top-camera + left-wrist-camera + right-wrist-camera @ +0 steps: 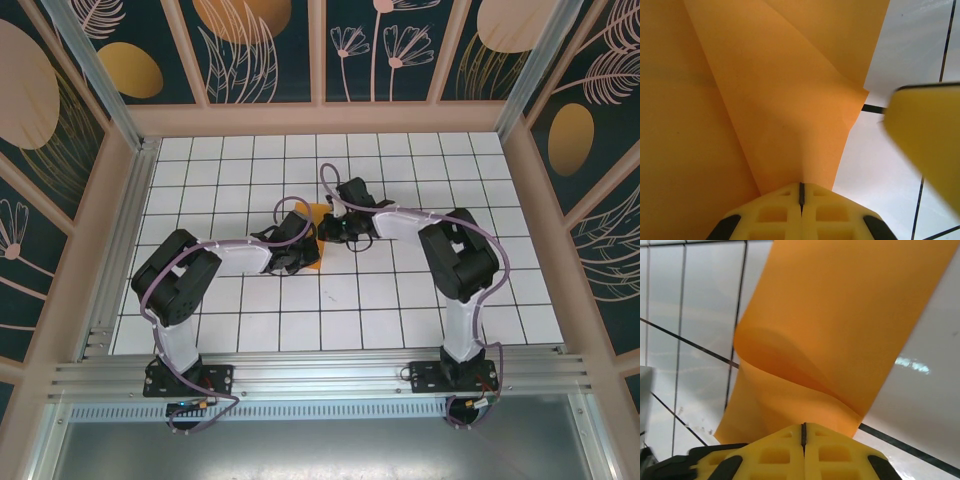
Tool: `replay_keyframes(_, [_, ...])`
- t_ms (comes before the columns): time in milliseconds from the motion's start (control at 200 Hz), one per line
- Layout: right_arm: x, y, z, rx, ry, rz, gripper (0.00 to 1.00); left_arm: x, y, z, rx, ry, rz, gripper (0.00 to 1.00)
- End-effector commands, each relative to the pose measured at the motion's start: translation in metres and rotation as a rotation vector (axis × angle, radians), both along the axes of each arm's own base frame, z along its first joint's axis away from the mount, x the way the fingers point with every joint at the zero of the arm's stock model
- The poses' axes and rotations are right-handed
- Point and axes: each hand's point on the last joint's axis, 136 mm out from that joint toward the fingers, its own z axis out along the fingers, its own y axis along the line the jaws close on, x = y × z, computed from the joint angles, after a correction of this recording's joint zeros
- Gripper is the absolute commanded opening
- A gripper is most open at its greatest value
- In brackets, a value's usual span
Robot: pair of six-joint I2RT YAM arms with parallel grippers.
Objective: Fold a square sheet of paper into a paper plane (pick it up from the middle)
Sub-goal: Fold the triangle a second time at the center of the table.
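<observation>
Pinches held the thin, creased orange paper sheet (317, 214) at mid-table over the white tiled tabletop (400, 310), the left gripper (801, 187) and right gripper (803, 427) each with yellow fingers (775, 210) pressed tight on it, probably to steady 1 side while bending the other.

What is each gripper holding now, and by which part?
Both hold the orange paper. The left gripper pinches it where a folded flap narrows; the right gripper pinches its curled edge.
</observation>
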Motion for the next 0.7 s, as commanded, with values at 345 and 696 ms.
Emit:
replay_keyframes(345, [-0.013,-0.021,-0.061,-0.164,0.168,-0.035,0.06,-0.010,0.015,-0.011,0.054,0.057,0.021,0.07])
replay_keyframes(696, [-0.032,-0.042,-0.089,-0.275,0.221,-0.017,0.05,0.031,0.015,0.038,-0.162,-0.047,0.082,0.12])
